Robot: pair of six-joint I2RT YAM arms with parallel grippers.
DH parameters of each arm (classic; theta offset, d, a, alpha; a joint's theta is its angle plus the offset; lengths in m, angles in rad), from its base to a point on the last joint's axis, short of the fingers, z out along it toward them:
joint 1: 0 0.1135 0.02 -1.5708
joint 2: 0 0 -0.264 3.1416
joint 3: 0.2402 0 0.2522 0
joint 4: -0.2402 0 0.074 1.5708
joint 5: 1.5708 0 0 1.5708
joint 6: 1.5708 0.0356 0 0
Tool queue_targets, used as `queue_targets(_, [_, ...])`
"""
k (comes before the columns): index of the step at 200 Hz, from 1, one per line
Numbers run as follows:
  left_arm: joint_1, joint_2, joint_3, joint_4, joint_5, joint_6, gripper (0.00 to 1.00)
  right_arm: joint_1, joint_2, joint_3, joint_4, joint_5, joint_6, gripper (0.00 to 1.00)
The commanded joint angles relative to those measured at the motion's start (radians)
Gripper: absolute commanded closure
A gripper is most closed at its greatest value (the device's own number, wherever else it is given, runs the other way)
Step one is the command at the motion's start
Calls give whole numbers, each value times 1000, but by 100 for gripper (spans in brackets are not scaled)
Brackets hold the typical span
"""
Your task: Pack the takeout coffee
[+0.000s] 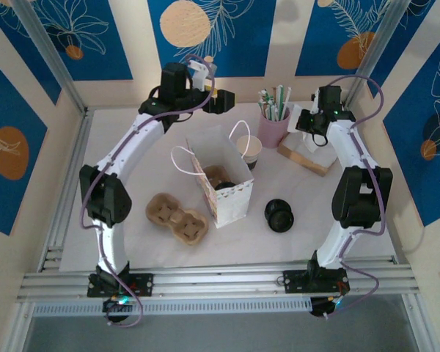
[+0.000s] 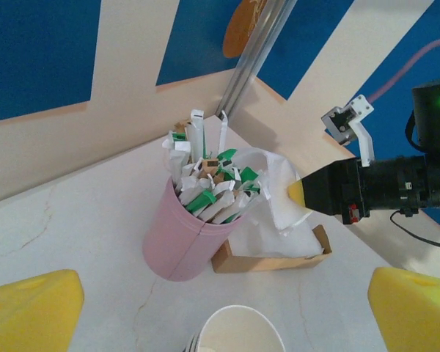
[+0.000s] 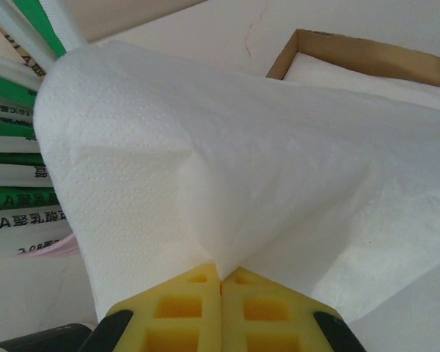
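The right gripper (image 3: 220, 282) has its yellow foam pads (image 3: 183, 312) pressed flat together at the bottom centre of the right wrist view, pinching a fold of a soft, dimpled white napkin (image 3: 227, 161) that billows up from them. Behind the napkin, a shallow brown cardboard tray (image 3: 352, 51) sits in the upper right and paper-wrapped straws (image 3: 15, 147) with green print stand at the left edge. In the top view the right arm climbs from its base at lower right, bends at a dark elbow and turns its wrist left toward the pink cup (image 1: 273, 126). The left gripper (image 2: 220, 312) is released: its blocky yellow pads (image 2: 414, 308) stand wide apart in the bottom corners of the left wrist view with nothing between them. It hangs above the rim of a stack of white paper cups (image 2: 238, 334). The left arm arcs from lower left up to the upper middle of the top view, its wrist pointing right. The takeout coffee (image 1: 225, 187) sits inside the white paper bag (image 1: 235, 202) at the centre, with only its round black lid showing. A moulded pulp carrier (image 1: 177, 218) lies just left of the bag, and a stack of black lids (image 1: 279, 215) lies to its right on the pale table (image 1: 132, 249).
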Motion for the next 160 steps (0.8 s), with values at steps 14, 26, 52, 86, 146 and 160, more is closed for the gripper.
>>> queue_targets(14, [7, -85, -34, -30, -27, -24, 0, 3, -114, -45, 76, -21, -34, 100])
queue_targets(26, [7, -111, -55, -25, -38, -31, 0, 4, -144, -52, 82, -38, -39, 100])
queue_targets(52, [7, -174, -97, -27, -72, -41, 0, 5, -210, -48, 77, -93, -42, 100])
queue_targets(86, [7, -266, -149, -45, -102, -53, 0, 22, -283, -15, 40, -162, -41, 100])
queue_targets(146, [7, -471, -273, -100, -144, -70, 0, 97, -437, 58, -52, -261, -22, 100])
queue_targets(160, [7, -529, -320, -108, -154, -75, 0, 126, -471, 79, -76, -286, -11, 100])
